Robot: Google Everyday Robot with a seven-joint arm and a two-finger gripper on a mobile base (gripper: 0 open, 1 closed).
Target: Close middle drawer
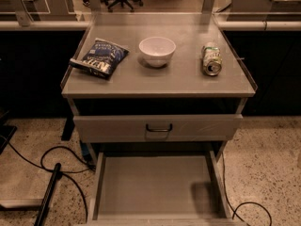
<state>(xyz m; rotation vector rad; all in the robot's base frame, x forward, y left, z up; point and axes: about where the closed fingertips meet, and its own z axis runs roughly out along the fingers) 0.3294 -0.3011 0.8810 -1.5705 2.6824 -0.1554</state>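
Note:
The middle drawer (155,187) is pulled far out of the grey cabinet. Its empty grey inside faces up and fills the lower middle of the camera view. Its front and handle are cut off by the bottom edge. Above it the top drawer (117,126), with a dark bar handle (159,127), sits nearly flush with the cabinet. The lowest drawer is hidden under the open one. The gripper and arm are out of view.
On the cabinet top (188,79) lie a blue chip bag (101,58), a white bowl (157,50) and a can on its side (211,59). Black cables (56,159) and a dark pole (47,197) lie on the speckled floor at left; another cable (249,206) lies at right.

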